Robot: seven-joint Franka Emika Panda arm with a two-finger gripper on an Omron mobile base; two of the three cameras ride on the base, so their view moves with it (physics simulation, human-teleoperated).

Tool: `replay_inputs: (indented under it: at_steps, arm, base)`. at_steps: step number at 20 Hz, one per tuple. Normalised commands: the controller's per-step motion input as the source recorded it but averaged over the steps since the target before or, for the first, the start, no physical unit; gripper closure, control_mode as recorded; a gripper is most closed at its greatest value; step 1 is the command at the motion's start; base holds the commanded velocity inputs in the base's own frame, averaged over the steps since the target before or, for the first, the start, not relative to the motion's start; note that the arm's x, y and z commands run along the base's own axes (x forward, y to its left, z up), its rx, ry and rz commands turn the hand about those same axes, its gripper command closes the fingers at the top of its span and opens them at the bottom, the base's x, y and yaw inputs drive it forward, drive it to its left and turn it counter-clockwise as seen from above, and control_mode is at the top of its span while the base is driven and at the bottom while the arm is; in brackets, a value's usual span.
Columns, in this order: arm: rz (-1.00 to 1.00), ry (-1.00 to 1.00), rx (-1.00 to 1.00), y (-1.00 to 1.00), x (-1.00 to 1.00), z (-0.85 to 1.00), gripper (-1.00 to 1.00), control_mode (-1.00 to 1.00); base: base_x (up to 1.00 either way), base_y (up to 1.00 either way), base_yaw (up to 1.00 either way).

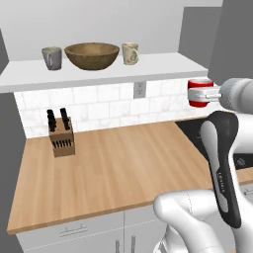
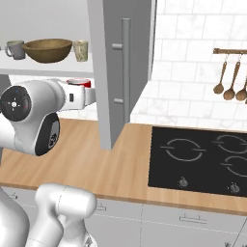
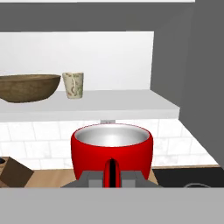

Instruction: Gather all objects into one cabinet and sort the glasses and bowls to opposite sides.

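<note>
On the white shelf (image 1: 163,66) of the open upper cabinet, going from left to right in the left base view, stood a small grey cup (image 1: 52,58), then a wide round brown wooden bowl (image 1: 92,55) just beside it, then a cream handled mug with a faint pattern (image 1: 130,53) close on the bowl's other side. All three stood upright and well back from the shelf's front edge.

Below the shelf, on the pale wooden tabletop (image 1: 113,168), a wooden knife block with dark handles (image 1: 61,133) stood near the tiled wall at the left. Further right, a wall socket (image 1: 140,89) sat in the white tiles just under the shelf.

Right again, the small bright red cup (image 1: 199,92) hung in the air below the shelf's right end and above the tabletop, upright, with its open mouth up (its pale inside showed in the hand view). The hand (image 3: 112,176) was closed tight on it: the cup (image 3: 112,154) sat directly in front of the hand, its near wall pinched between the two fingers, both of which stayed below the rim. In the right base view the red cup (image 2: 79,84) sat at the end of the white wrist, just under the shelf edge and just left of the flat grey cabinet door (image 2: 120,72), which stood swung open with its long bar handle (image 2: 125,67) facing the camera.

To the right of the door lay a black hob (image 2: 198,161) set into the tabletop, and wooden spoons (image 2: 230,77) hung on a wall rail.
</note>
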Motion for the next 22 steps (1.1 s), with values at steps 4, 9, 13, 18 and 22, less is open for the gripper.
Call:
replay_inputs:
  at_steps: [4, 9, 13, 18, 22]
  arm:
    - [0.00, 0.00, 0.00, 0.00, 0.00, 0.00, 1.00, 1.00]
    - [0.00, 0.00, 0.00, 0.00, 0.00, 0.00, 1.00, 1.00]
    - [0.00, 0.00, 0.00, 0.00, 0.00, 0.00, 1.00, 1.00]
    - [-0.01, 0.00, 0.00, 0.00, 0.00, 0.07, 1.00, -1.00]
    - [-0.14, 0.00, 0.00, 0.00, 0.03, 0.38, 1.00, -1.00]
  base:
    - [0.13, 0.00, 0.00]
    - [0.00, 0.00, 0.00]
    - [0.00, 0.00, 0.00]
    - [0.00, 0.00, 0.00]
    - [0.00, 0.00, 0.00]
